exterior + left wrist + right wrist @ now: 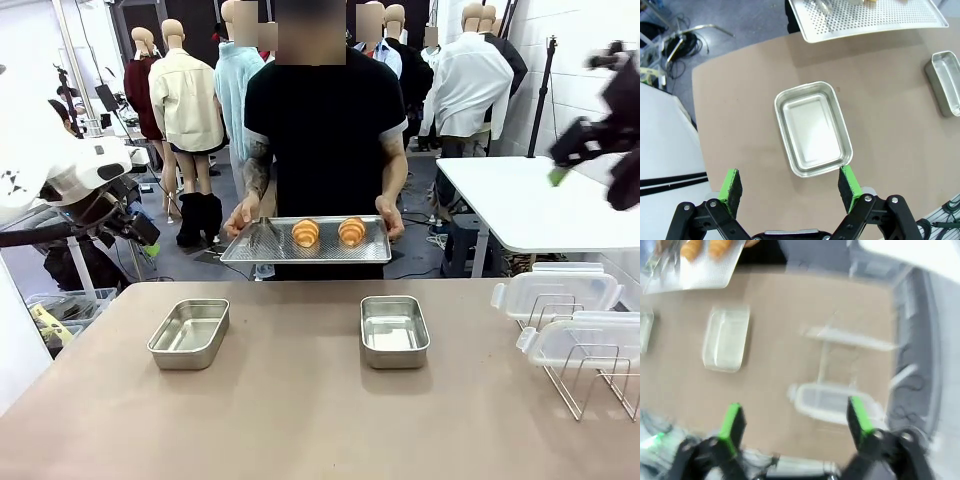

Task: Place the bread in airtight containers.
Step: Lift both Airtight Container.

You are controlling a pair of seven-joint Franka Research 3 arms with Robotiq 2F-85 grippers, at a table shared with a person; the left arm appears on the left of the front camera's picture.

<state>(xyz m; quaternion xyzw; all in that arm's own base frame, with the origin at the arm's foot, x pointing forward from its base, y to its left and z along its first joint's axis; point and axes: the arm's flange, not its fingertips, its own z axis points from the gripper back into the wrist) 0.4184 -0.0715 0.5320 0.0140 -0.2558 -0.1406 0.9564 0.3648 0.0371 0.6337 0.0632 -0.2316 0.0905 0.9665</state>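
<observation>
Two golden croissants (305,233) (352,231) lie side by side on a perforated steel tray (262,245) that a person holds at the table's far edge. Two steel containers stand open on the table, one at the left (190,332) and one at the centre (394,330). My left gripper (790,185) hangs open high above the left container (812,129), with nothing between its green pads. My right gripper (796,420) is open too, raised over the table's right side. In the blurred right wrist view, the croissants (690,247) and a container (726,338) lie far off.
Two translucent lids (555,290) (590,340) rest on a wire rack (585,380) at the table's right edge. My left arm (95,195) is raised off the table's left side, my right arm (600,130) at upper right. A white table (530,205) stands behind.
</observation>
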